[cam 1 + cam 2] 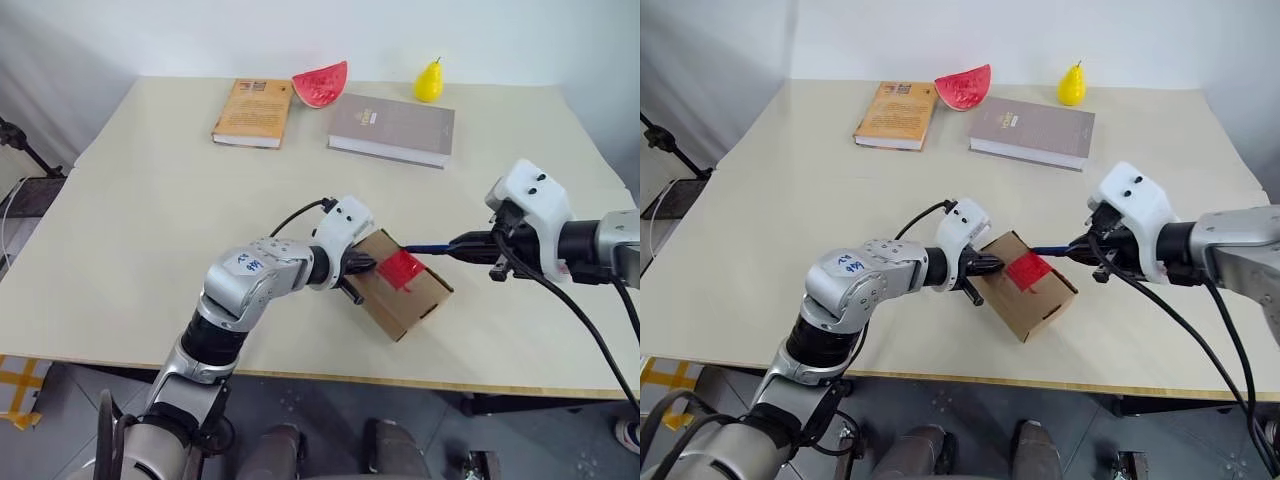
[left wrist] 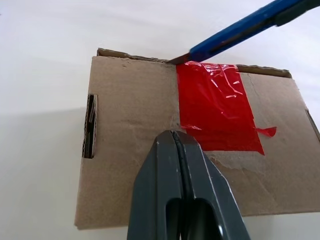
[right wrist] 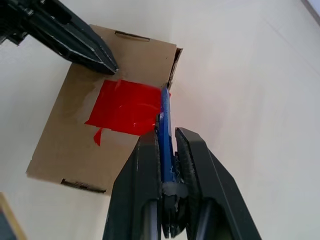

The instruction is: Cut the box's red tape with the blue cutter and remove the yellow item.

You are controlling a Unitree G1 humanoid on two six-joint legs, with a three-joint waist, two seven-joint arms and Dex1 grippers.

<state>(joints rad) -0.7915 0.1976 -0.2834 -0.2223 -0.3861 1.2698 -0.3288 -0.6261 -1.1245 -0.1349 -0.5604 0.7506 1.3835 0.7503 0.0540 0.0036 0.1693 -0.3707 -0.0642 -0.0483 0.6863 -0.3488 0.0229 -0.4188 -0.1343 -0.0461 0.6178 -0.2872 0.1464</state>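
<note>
We press the closed left tool (image 1: 362, 265) on the box (image 1: 400, 300) to steady it; the right tool (image 3: 167, 150), clamped on the blue cutter (image 2: 235, 30), sets its tip at the red tape (image 2: 217, 107) edge.

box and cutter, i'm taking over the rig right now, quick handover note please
Left gripper: jaws shut, tips pressed on the box top beside the red tape, steadying it.
Right gripper: jaws shut on the blue cutter, blade tip at the tape's edge by the box's far rim.
The box lies closed near the table's front edge.
Done: cutter picked up and brought to the tape.
Left: tape looks mostly uncut, so slice it, open the flaps, take out the yellow item.
</note>
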